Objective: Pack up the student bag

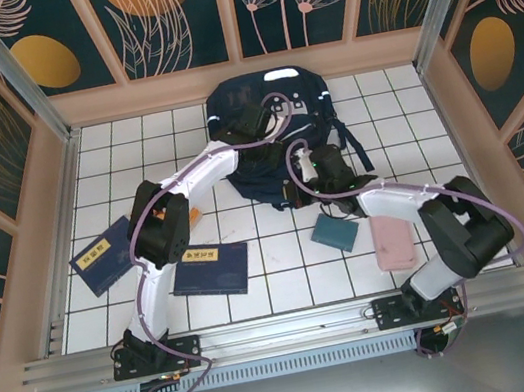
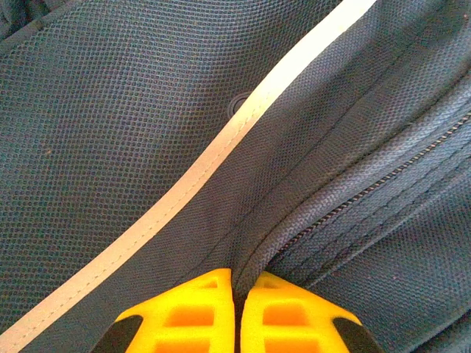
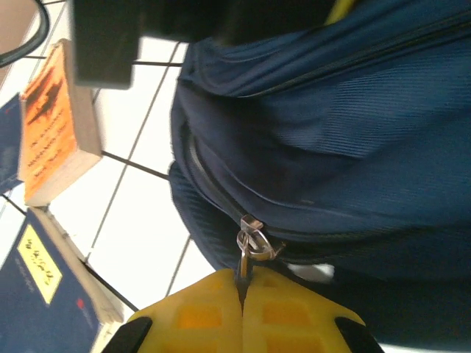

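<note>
A: Bag location, quick?
B: The student bag lies at the far middle of the tiled surface, with both arms reaching onto it.
A: Fingers?
B: Left fingers are closed, pinching a fold of bag fabric between the white stripe and the zip track. Right fingers are closed on the metal zip pull, low on the bag near the tiles.
A: So which step?
B: Looks like working the zip open. I can't tell how far it's open. One side anchors, the other draws.
A: Tips for doing it well?
B: I'd pull along the track, following its curve. Pull away from the bag and the tab could slip out. The left pinch should hold the cloth taut so the slider doesn't bunch it. Go steady, because the bag is soft and may drag.
A: Stuff waiting?
B: Navy book, second navy book, teal pouch and pink case lie on the tiles near the arms. The orange book sits near the bag.
</note>
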You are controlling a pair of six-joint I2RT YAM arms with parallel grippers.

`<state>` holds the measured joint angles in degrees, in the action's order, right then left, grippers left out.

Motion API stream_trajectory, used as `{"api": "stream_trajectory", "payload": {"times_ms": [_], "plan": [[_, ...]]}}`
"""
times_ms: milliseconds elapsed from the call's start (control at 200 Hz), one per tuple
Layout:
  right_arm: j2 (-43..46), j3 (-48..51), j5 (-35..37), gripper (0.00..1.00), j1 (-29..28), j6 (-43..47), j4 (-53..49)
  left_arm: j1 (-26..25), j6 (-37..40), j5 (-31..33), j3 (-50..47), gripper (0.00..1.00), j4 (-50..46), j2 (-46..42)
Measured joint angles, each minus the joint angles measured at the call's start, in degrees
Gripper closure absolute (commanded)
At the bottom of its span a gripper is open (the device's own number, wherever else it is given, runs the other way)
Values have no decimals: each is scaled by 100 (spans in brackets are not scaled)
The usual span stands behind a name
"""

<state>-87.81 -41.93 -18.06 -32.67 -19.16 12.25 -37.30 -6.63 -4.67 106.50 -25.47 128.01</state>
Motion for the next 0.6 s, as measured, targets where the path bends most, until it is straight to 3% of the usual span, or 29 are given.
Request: {"api": "stream_trajectory", "payload": {"times_ms": [65,115,175,310,425,600], "plan": [[-160,-17,0,87,-107,-155,188,22,-85,-81,0,93,2,-2],[-177,-7,0,78,-120,-256,229,42,-144,-136,0,88,4,-4],[-103,52,-35,64,-118,-369,291,66,-254,-238,-2,77,87,-15],[640,409,-144,45,94,-597,184,101,-708,-328,-168,53,286,-225],[1386,501,-103,38,752,-916,-98,181,-1150,-273,-544,41,535,-669],[1506,205,-149,38,1738,-1659,-767,304,-1786,-31,-1484,39,929,-1751]]}}
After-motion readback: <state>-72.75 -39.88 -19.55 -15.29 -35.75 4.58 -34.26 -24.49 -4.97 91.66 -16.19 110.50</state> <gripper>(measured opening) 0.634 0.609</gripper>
